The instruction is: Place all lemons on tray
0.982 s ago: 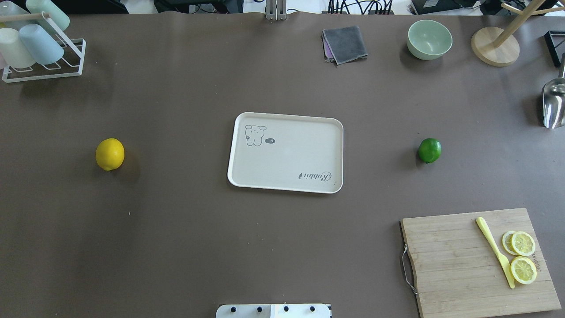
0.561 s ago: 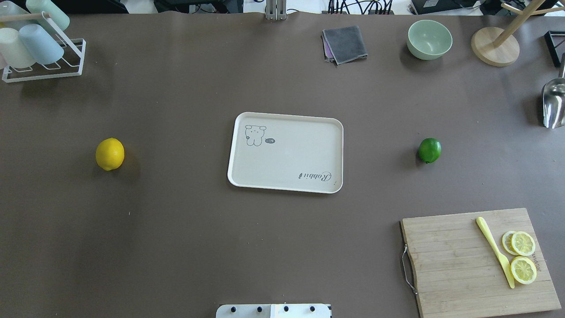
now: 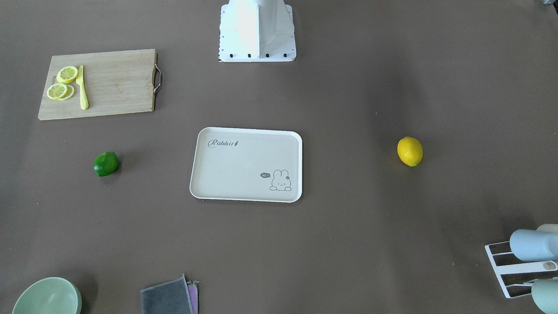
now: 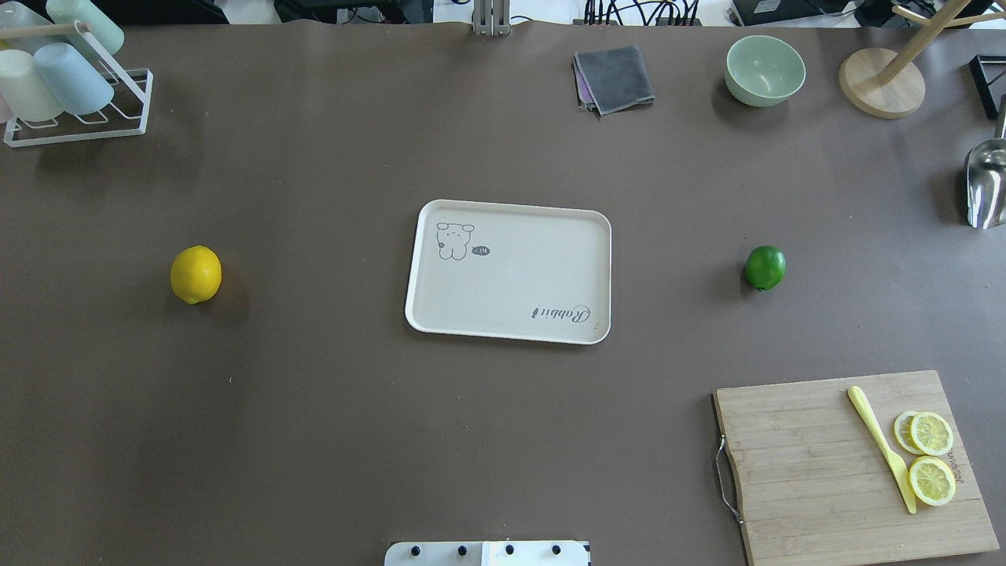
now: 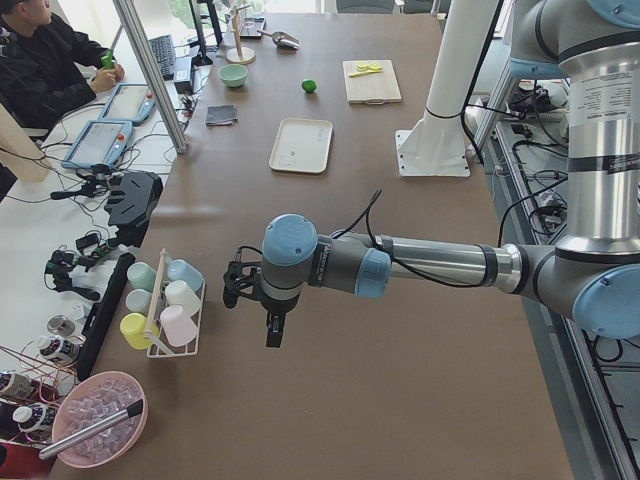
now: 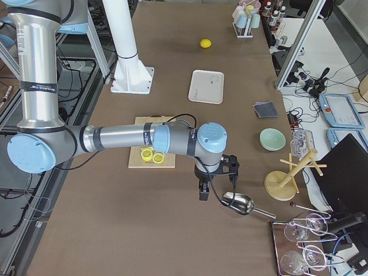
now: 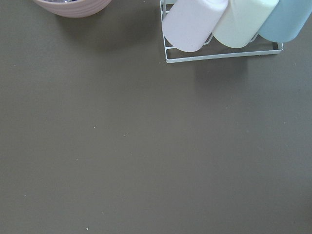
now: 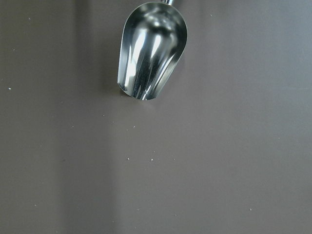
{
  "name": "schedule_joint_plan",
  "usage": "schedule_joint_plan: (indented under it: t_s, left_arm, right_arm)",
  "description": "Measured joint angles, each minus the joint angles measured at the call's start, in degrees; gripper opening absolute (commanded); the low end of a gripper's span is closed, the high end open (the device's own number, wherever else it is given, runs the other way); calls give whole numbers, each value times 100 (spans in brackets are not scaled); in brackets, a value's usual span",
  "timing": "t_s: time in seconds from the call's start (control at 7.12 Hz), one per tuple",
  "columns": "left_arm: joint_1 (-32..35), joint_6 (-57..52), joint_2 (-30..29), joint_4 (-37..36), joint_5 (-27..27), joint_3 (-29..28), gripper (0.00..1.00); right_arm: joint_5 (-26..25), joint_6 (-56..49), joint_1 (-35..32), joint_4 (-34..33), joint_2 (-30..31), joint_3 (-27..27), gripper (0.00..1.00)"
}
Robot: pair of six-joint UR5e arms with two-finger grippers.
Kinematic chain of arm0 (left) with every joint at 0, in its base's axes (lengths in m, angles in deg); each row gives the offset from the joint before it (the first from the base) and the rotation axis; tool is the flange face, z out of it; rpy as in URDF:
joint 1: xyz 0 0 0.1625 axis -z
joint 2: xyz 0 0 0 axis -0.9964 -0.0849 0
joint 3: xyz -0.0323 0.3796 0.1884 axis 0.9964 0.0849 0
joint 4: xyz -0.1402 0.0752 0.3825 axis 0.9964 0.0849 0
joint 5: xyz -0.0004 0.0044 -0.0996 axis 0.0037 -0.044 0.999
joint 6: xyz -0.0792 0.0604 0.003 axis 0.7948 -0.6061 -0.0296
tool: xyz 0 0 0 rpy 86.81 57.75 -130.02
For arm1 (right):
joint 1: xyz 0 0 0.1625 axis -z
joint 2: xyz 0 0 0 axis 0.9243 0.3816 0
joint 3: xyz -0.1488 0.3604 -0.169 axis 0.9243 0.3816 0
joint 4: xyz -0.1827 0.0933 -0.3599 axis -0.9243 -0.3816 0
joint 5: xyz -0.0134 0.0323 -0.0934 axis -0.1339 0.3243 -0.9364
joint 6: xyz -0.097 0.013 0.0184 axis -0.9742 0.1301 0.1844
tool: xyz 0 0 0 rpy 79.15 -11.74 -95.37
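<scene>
No lemon had been placed on the tray (image 4: pixel 519 291), and no pick had been begun; the step in hand was judged to be the first reach.

In the overhead view the tray was seen at the middle of the bench (image 4: pixel 314 440), with nothing on it. The yellow lemon (image 4: pixel 196 273) was found at 9 o'clock of the tray and the green lemon (image 4: pixel 765 267) at 3 o'clock, each well apart from the rim and resting on the bare bench.

The left claw (image 5: pixel 255 305) was seen only in the left side view, held above the bench near the cup rack (image 5: pixel 165 310). The right claw (image 6: pixel 202 190) was seen only in the right side view, just beside the metal scoop (image 6: pixel 238 202). Whether either claw was spread or closed could not be told, and nothing was seen held in either.

The next move was judged to call for a long travel inward – the left arm toward the yellow lemon, the right arm toward the green one – followed by a descent with the fingers set across the fruit's short axis, since a rounded fruit could be expected to roll if nudged.

Open room was plentiful around both fruits. The cutting board (image 4: pixel 841 472), with its lemon slices (image 4: pixel 931 456) and yellow knife (image 4: pixel 880 444), lay at about 5 o'clock of the green lemon and well clear of it. The tray's raised rim was the one edge to be cleared – a lift before the crossing was thought advisable.
</scene>
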Motion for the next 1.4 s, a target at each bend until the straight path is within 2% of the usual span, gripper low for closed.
schedule_joint_plan:
  t_s: [0.98, 1.4]
  left_arm:
    - [0, -25, -7, 16, 12, 2, 98]
    - [-129, -9, -189, 22, 54, 44, 98]
  right_arm:
    - [-19, -1, 0, 0, 5, 0, 100]
    - [8, -12, 140, 123, -113, -82, 100]
